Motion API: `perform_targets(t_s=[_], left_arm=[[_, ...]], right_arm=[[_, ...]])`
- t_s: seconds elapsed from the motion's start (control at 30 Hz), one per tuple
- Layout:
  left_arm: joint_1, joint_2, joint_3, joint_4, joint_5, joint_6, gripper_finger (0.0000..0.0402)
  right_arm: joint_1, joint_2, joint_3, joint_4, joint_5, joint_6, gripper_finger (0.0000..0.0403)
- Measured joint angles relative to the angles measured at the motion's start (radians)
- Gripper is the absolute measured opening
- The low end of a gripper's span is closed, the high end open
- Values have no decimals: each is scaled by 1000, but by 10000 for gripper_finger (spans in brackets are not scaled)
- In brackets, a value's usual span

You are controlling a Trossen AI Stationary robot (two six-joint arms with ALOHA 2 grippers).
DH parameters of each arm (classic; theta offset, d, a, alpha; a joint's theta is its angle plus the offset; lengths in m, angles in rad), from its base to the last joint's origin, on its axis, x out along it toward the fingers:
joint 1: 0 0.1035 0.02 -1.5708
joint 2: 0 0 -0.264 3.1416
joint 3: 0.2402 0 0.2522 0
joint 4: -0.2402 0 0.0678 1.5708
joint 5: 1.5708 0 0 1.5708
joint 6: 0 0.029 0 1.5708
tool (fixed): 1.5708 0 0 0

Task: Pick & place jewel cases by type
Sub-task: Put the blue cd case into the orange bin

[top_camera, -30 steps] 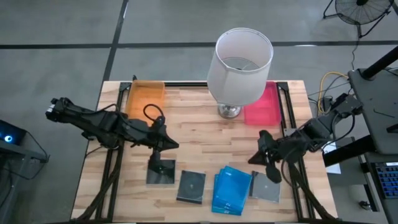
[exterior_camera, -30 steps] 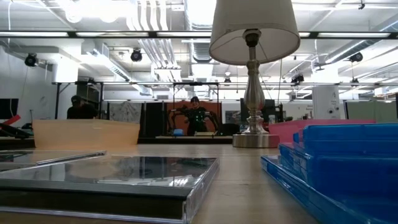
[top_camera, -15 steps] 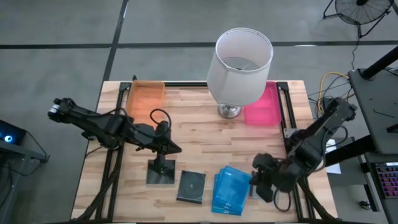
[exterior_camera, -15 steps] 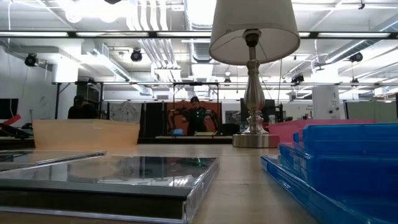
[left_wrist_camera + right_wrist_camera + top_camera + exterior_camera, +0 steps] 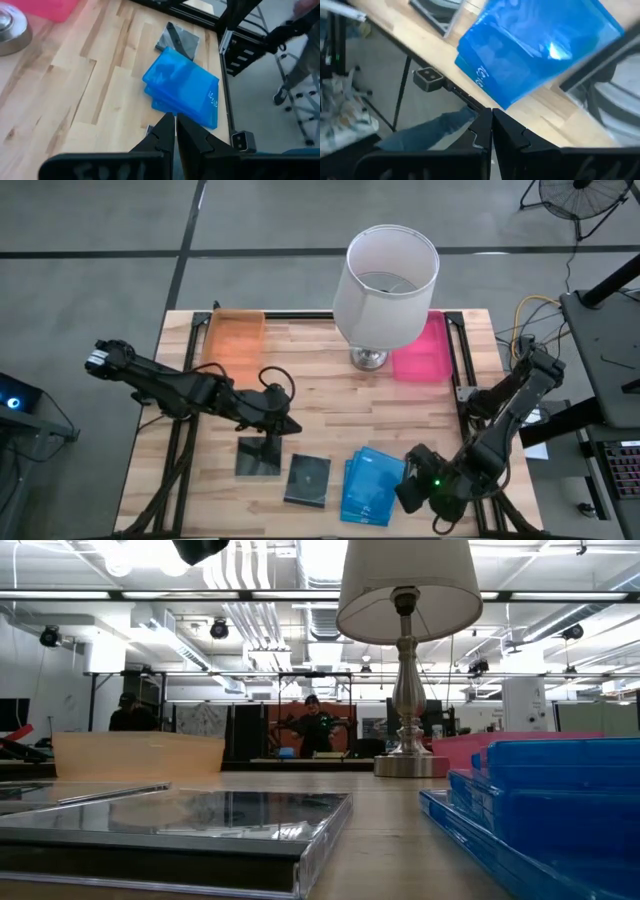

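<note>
None of the jewel cases had been sorted. The three blue jewel cases (image 5: 368, 486) lay stacked, slightly fanned, on the tabletop (image 5: 330, 410) at its near edge, on the side of the lamp (image 5: 385, 290) away from both trays. A dark square case (image 5: 307, 479) lay just beside the blue stack on its left, and another dark square case (image 5: 260, 456) lay further left again. A third grey case (image 5: 177, 41) lay on the far side of the blue stack from those two; from above it was mostly hidden under the right arm, and it showed plainly only from the wrists.

The orange tray (image 5: 234, 332) stood to the left of the lamp base and the pink tray (image 5: 421, 350) to its right, both at the back of the tabletop. As far as the overhead view showed, neither held a case, so the whole job seemed left to do: six cases to carry, each kind to its own tray, though which tray took which kind could not be told.

The left tool (image 5: 292, 424) hung above the tabletop between the lamp and the leftmost dark case, its fingers (image 5: 168, 131) pressed together on nothing. The right tool (image 5: 410, 492) hung low at the near edge just right of the blue stack, likewise shut and empty, its fingers (image 5: 485, 131) together.
</note>
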Motion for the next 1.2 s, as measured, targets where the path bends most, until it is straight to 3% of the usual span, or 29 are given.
perform_targets(t_s=[0.07, 0.3, 0.6, 0.9, 1.2], left_arm=[[0, 7, 0, -1, 3, 18, 0], [-5, 9, 0, 0, 5, 23, 0], [-8, 9, -1, 94, 5, 11, 0], [-13, 8, -1, 182, 5, -61, 0], [-13, 8, -1, 189, -4, -84, 0]], right_arm=[[17, 15, 19, -17, 25, 44, 8], [115, 68, 140, -206, 293, 224, 8], [146, 125, 168, -261, 302, 229, 8], [237, 123, 194, -294, 452, 229, 8], [335, 123, 337, -567, 473, 281, 8]])
